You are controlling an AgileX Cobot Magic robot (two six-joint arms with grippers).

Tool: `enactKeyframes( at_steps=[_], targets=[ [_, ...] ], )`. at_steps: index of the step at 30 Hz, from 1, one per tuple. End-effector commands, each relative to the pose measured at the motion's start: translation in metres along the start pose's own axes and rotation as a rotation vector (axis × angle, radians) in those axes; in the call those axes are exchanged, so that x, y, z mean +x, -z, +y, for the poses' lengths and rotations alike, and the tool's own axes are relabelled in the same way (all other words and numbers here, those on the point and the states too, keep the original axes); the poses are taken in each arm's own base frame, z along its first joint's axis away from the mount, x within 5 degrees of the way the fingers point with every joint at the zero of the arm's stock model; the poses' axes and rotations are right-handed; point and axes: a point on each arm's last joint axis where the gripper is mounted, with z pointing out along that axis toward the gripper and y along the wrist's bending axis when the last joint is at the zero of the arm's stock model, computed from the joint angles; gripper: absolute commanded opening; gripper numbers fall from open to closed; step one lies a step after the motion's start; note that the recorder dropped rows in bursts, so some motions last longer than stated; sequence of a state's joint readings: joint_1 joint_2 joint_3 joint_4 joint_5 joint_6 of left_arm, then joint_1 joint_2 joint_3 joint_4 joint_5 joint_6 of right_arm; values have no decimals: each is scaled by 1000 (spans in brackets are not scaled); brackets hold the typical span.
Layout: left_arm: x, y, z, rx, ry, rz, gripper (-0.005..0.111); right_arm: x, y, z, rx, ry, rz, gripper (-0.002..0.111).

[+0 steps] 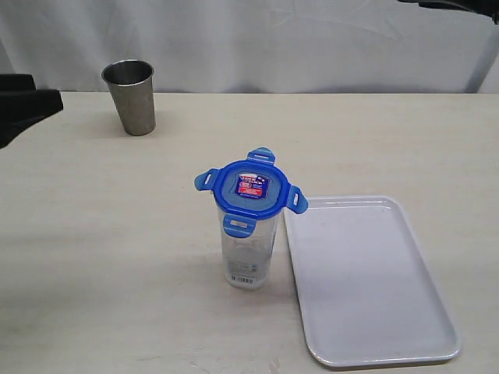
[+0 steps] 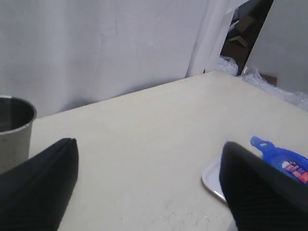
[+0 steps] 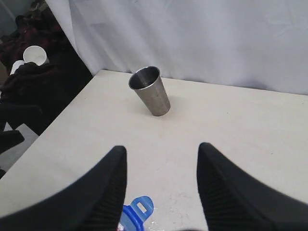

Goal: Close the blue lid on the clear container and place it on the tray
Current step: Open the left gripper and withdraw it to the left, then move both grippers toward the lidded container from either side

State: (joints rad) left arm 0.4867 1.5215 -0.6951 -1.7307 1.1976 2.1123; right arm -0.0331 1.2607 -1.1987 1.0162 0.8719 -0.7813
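The clear container [image 1: 248, 253] stands upright mid-table, its barcode sticker facing the front. The blue lid [image 1: 251, 191] sits on its mouth with all its flaps splayed outward. Just right of it lies the white tray [image 1: 374, 288], with nothing on it. My left gripper [image 1: 30, 105] hovers at the far left edge, well away from the container; it is open [image 2: 148, 144], with the lid [image 2: 285, 162] and tray rim [image 2: 211, 180] past one finger. My right gripper [image 3: 161, 148] is open and holds nothing, and one lid flap [image 3: 140, 210] shows below it.
A steel cup [image 1: 131, 97] stands upright at the back left, also seen from both wrists [image 2: 13, 130] [image 3: 151, 91]. A white curtain hangs behind the table. The right arm [image 1: 460, 6] shows only at the top right corner. Dark clutter lies beyond the table edge [image 3: 43, 82].
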Motion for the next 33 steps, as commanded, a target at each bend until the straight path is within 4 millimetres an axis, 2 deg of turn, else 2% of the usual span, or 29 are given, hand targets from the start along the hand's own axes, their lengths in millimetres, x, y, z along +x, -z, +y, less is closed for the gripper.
enactKeyframes(
  at_steps=[1,8,10,13,14,21,24,33],
  targets=[
    [-15,-7,-4,42,-76,-38,75,-4,-2,-5,41,21,-32,45],
    [-18,-22,-17,113,-95,-31,76,-5,-7,-12,66,10,-41,45],
    [-21,-22,-16,112,-97,-35,83,-4,-8,-12,64,9,-37,45],
    [-21,-22,-16,112,-91,-35,102,-4,-8,-12,65,17,-37,45],
    [-21,-22,-16,113,-88,-35,105,-4,-8,-12,65,17,-37,45],
    [-21,-22,-16,113,-78,-34,105,-4,-8,-12,59,16,-31,45],
    [-15,-22,-18,142,-122,18,105,-3,-8,-11,55,16,-27,45],
    [-24,-22,-17,112,-116,-41,105,-1,-9,-11,45,7,-4,45]
  ],
)
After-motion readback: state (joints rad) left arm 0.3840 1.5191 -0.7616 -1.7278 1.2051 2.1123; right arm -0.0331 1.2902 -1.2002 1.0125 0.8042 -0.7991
